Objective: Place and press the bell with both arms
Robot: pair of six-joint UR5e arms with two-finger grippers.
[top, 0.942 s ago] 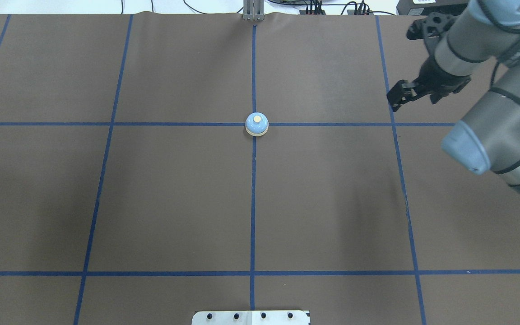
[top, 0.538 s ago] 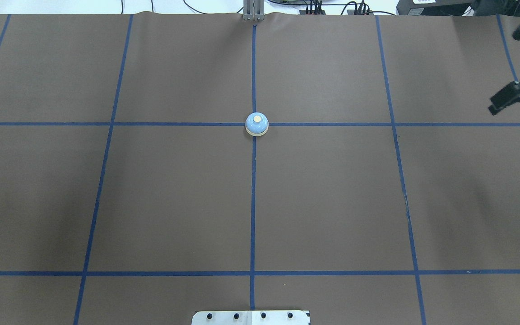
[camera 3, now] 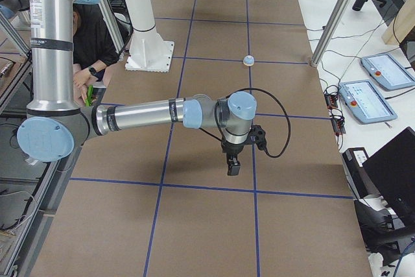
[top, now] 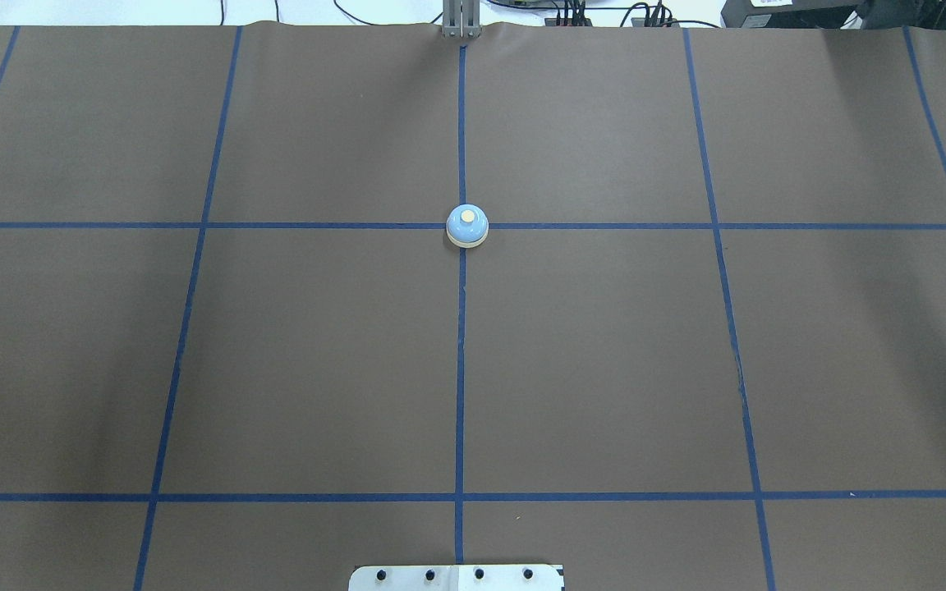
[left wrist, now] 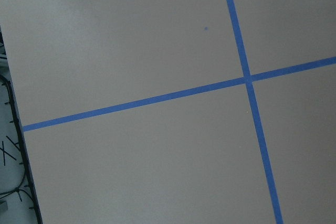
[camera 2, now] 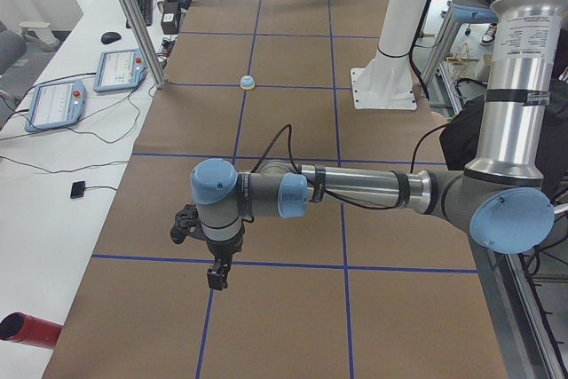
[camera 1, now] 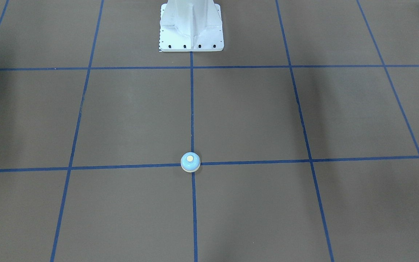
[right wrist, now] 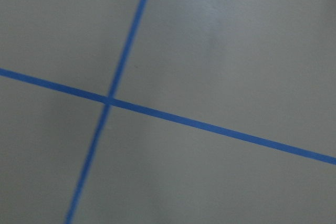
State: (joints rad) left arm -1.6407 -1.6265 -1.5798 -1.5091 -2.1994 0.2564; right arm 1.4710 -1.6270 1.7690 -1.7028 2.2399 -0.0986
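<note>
The light-blue bell [top: 466,226] with its cream button stands alone on a blue tape crossing at mid-table; it also shows in the front view [camera 1: 190,162] and, small, in both side views [camera 2: 248,83] [camera 3: 248,60]. No gripper touches it. My left gripper [camera 2: 217,277] hangs over the mat far out at the table's left end, fingers down. My right gripper [camera 3: 232,168] hangs likewise at the right end. Both show only in the side views, so I cannot tell if they are open or shut. The wrist views show mat and tape lines, the left one also the mat's edge and black cables beyond it.
The white pedestal [camera 1: 191,29] stands at the robot's edge of the brown mat [top: 317,353]. Teach pendants [camera 2: 55,104] [camera 3: 366,100] and cables lie on the white bench past the far edge. A person [camera 3: 91,50] sits by the base. A red cylinder [camera 2: 27,328] lies off the mat.
My right arm and gripper have swung out to the right and left the overhead view. The bell has not moved.
</note>
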